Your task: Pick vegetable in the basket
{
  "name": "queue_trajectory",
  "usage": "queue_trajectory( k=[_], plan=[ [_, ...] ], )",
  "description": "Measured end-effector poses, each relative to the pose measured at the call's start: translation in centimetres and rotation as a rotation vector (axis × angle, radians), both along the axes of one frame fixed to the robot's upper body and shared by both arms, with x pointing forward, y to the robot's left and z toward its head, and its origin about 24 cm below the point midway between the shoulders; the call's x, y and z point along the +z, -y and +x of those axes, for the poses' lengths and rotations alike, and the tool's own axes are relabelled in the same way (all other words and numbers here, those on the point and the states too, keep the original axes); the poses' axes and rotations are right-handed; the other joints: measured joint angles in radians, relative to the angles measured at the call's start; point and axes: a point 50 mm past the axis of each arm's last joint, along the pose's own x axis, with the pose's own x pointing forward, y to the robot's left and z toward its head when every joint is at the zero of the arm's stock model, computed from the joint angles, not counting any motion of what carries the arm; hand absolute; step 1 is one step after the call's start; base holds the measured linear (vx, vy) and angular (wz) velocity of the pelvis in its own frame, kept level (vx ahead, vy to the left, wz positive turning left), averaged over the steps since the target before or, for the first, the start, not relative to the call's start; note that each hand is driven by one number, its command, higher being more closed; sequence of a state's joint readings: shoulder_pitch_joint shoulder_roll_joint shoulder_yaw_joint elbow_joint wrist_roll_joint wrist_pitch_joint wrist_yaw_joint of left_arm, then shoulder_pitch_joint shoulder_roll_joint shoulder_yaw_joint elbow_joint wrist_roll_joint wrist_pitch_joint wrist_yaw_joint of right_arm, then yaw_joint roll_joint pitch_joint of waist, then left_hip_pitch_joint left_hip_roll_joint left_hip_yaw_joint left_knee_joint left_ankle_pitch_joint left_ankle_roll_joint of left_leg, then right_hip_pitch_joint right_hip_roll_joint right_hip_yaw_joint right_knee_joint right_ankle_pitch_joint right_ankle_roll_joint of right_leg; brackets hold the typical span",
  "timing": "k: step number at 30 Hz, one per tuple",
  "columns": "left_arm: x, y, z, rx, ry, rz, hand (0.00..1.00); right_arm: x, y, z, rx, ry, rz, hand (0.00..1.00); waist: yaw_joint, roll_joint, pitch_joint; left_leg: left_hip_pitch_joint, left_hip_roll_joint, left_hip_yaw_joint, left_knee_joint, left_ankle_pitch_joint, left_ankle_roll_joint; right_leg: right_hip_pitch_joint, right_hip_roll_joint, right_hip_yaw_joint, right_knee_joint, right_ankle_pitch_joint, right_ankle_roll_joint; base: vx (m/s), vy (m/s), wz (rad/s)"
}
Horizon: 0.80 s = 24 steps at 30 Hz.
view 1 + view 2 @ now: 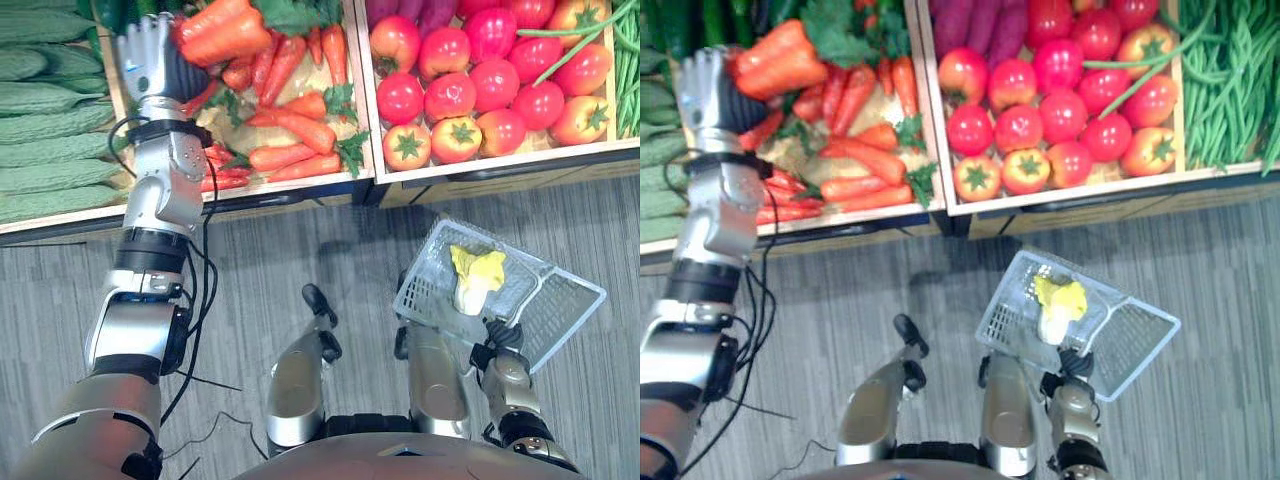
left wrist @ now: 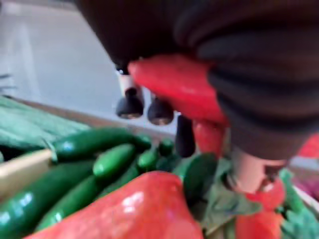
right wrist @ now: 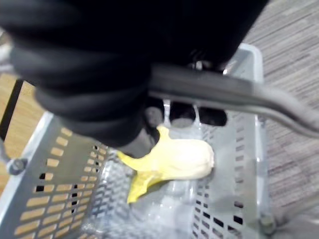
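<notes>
Where the carrot crate (image 1: 300,188) fills the upper left of the frame, we see the left robot hand (image 1: 150,62) with its fingers curled round a large carrot (image 1: 212,30), held above the pile. At the lower right, the right robot hand (image 1: 498,338) clasps the handle of the grey basket (image 1: 560,300), which tilts over the floor (image 1: 330,250); a yellow cabbage (image 1: 475,275) lies inside.

My left hand (image 1: 708,88) is gripping a fat orange carrot (image 1: 780,72) in its fingers above the carrot crate (image 1: 870,222), while my right hand (image 1: 1072,365) is carrying the grey basket (image 1: 1140,345) with a yellow cabbage (image 1: 1058,298) lying inside.
</notes>
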State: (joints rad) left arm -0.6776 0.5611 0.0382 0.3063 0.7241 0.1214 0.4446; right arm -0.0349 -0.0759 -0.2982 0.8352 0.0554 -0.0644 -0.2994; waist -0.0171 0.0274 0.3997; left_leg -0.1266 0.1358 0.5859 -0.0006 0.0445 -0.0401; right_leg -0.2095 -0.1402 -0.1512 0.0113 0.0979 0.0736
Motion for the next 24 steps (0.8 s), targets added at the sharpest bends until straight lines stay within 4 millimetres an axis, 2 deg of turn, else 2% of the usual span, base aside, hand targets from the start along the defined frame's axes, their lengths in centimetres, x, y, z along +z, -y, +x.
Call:
queue_trajectory(
  k=[1,4,7,9,10,11,12,13,14,15,17,18,19,20,21,22,23,24],
  plan=[
    [-0.1,0.2,-0.3,-0.012,0.007,0.001,1.00,-0.2,0.0,-0.2,0.000,-0.010,0.005,1.00,-0.002,0.001,-0.003,0.013,-0.001,-0.004,-0.002,0.000,0.000,0.015,0.000,-0.001,-0.001,-0.002,0.000,0.03,0.002,0.09],
    [-2.1,1.9,-1.9,-0.098,0.007,0.006,1.00,-1.1,0.1,-2.0,-0.008,-0.067,0.024,1.00,-0.019,0.000,-0.066,0.055,-0.022,-0.026,-0.034,0.001,0.000,0.055,-0.005,-0.006,-0.004,-0.024,0.005,0.05,0.016,0.13],
    [-5.6,4.9,-2.7,-0.218,-0.064,-0.034,1.00,-1.5,0.0,-3.5,-0.020,-0.094,0.034,1.00,-0.034,0.002,-0.119,0.091,-0.037,-0.035,-0.055,-0.001,-0.001,0.085,-0.013,-0.007,-0.003,-0.037,0.015,0.05,0.029,0.02],
    [-9.1,6.0,-3.9,-0.258,-0.155,-0.098,1.00,-0.8,-0.6,-2.9,-0.002,-0.043,0.032,1.00,-0.040,-0.004,-0.132,0.128,-0.036,0.022,-0.049,-0.023,-0.006,0.074,-0.017,0.000,0.021,-0.050,0.006,0.02,0.028,-0.57],
    [-10.2,6.0,-4.3,-0.258,-0.186,-0.119,1.00,-0.6,-0.6,-2.6,0.009,-0.031,0.027,1.00,-0.042,-0.004,-0.132,0.146,-0.034,0.052,-0.050,-0.027,-0.007,0.071,-0.025,-0.022,0.030,-0.077,-0.025,0.00,0.036,-1.04],
    [-12.1,6.2,-5.6,-0.254,-0.248,-0.167,1.00,0.0,-0.6,-1.8,0.028,-0.003,0.013,1.00,-0.050,0.007,-0.138,0.165,-0.023,0.105,-0.037,-0.039,-0.002,0.066,-0.065,-0.175,0.075,-0.117,-0.097,0.05,0.080,-1.38],
    [-13.6,6.2,-7.0,-0.249,-0.292,-0.208,1.00,0.7,-0.8,-1.0,0.062,0.036,-0.004,1.00,-0.044,0.011,-0.141,0.187,0.002,0.171,-0.005,-0.065,-0.004,0.072,-0.119,-0.361,0.122,-0.126,-0.160,0.05,0.075,-1.59],
    [-14.2,6.0,-7.7,-0.244,-0.308,-0.229,1.00,1.1,-1.1,-0.5,0.093,0.053,-0.016,1.00,-0.038,0.009,-0.143,0.204,0.012,0.209,0.010,-0.077,-0.010,0.077,-0.145,-0.442,0.148,-0.124,-0.175,0.11,0.064,-1.78],
    [-15.1,5.8,-8.7,-0.239,-0.331,-0.269,1.00,1.5,-1.7,0.1,0.155,0.072,-0.036,1.00,-0.026,0.002,-0.149,0.230,0.024,0.272,0.028,-0.093,-0.023,0.077,-0.170,-0.515,0.177,-0.089,-0.186,0.12,-0.025,-1.65],
    [-15.9,5.7,-9.4,-0.226,-0.361,-0.304,1.00,2.0,-2.4,0.6,0.205,0.095,-0.042,1.00,-0.025,-0.001,-0.159,0.250,0.038,0.329,0.049,-0.103,-0.036,0.072,-0.162,-0.519,0.185,-0.070,-0.143,0.16,-0.058,-1.80],
    [-17.4,6.4,-10.2,-0.233,-0.410,-0.375,1.00,3.2,-2.9,0.9,0.257,0.159,-0.054,1.00,-0.036,0.020,-0.176,0.295,0.080,0.413,0.100,-0.129,-0.070,0.063,-0.105,-0.446,0.176,-0.079,-0.082,0.19,-0.145,-1.58],
    [-17.9,7.2,-10.4,-0.253,-0.423,-0.408,1.00,3.7,-3.0,1.0,0.275,0.184,-0.053,1.00,-0.044,0.029,-0.180,0.318,0.125,0.454,0.165,-0.146,-0.083,0.057,-0.073,-0.400,0.183,-0.098,-0.078,0.24,-0.235,-1.54],
    [-18.3,8.0,-10.3,-0.282,-0.445,-0.423,1.00,4.0,-3.2,1.1,0.292,0.201,-0.053,1.00,-0.051,0.029,-0.182,0.320,0.186,0.458,0.284,-0.158,-0.068,0.053,-0.045,-0.351,0.190,-0.115,-0.088,0.18,-0.231,-1.37],
    [-18.6,8.6,-10.2,-0.306,-0.461,-0.426,1.00,4.3,-3.1,1.0,0.297,0.214,-0.058,1.00,-0.051,0.030,-0.182,0.316,0.225,0.449,0.359,-0.160,-0.063,0.052,-0.032,-0.324,0.191,-0.122,-0.095,0.16,-0.282,-1.39],
    [-19.2,9.7,-10.2,-0.354,-0.498,-0.429,1.00,5.0,-3.4,1.0,0.323,0.245,-0.059,1.00,-0.049,0.039,-0.186,0.291,0.306,0.398,0.518,-0.143,-0.014,0.053,0.008,-0.272,0.187,-0.134,-0.109,0.15,-0.202,-1.49],
    [-20.1,10.9,-10.3,-0.404,-0.546,-0.438,1.00,5.8,-3.8,1.0,0.362,0.278,-0.061,1.00,-0.049,0.042,-0.190,0.247,0.347,0.266,0.645,-0.120,0.046,0.062,0.041,-0.204,0.176,-0.141,-0.122,0.15,-0.151,-1.75],
    [-20.6,11.7,-10.5,-0.430,-0.574,-0.446,1.00,6.3,-4.2,1.0,0.385,0.304,-0.062,1.00,-0.048,0.043,-0.191,0.206,0.314,0.135,0.680,-0.168,0.022,0.064,0.057,-0.154,0.169,-0.147,-0.133,0.15,-0.021,-1.72],
    [-21.1,12.4,-10.6,-0.450,-0.598,-0.460,1.00,6.7,-4.7,1.1,0.411,0.324,-0.058,1.00,-0.046,0.043,-0.191,0.168,0.249,0.005,0.683,-0.221,0.001,0.066,0.071,-0.100,0.160,-0.149,-0.143,0.09,0.007,-1.48]
  ],
)
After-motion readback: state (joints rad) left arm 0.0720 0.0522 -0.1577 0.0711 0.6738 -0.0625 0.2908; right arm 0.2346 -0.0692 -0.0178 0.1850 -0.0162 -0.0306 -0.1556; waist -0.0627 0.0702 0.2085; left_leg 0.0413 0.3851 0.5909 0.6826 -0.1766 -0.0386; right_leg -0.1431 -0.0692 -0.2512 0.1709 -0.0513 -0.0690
